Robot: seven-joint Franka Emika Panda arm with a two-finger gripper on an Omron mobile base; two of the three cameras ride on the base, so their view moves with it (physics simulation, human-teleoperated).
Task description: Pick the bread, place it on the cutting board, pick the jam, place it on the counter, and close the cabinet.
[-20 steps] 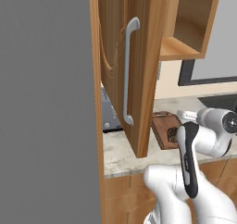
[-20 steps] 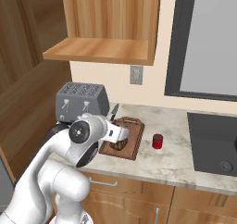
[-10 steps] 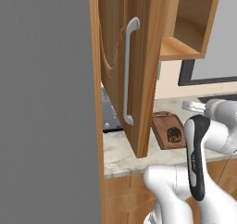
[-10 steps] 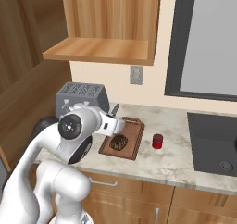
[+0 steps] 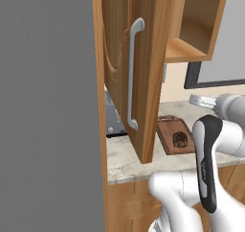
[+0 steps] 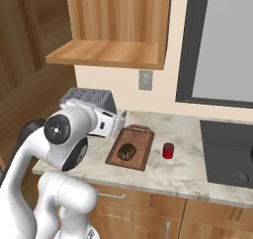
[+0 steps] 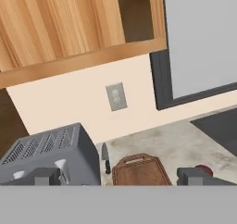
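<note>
The bread (image 6: 126, 151) lies on the cutting board (image 6: 140, 135), also seen as the bread (image 5: 179, 139) on the cutting board (image 5: 166, 132). The jam (image 6: 168, 150) stands on the counter (image 6: 188, 171) just right of the board; in the hand view the jam (image 7: 204, 168) peeks from behind a fingertip. My gripper (image 6: 121, 115) hovers open and empty high up, drawn back from the board and the toaster. In the hand view the gripper (image 7: 120, 177) has its fingertips (image 7: 46, 176) wide apart in front of the cutting board (image 7: 141, 170). The cabinet door (image 5: 143, 58) stands open, its grey handle (image 5: 135, 73) facing me.
A grey toaster (image 6: 89, 97) sits at the back left of the counter, with a knife (image 7: 105, 158) between it and the board. A black sink (image 6: 227, 154) lies to the right. An open wooden shelf (image 6: 106, 53) and a wall outlet (image 6: 145, 79) are above.
The hand has risen from just over the board and drawn back toward me, still open. Bread, jam and cabinet door have not moved.
</note>
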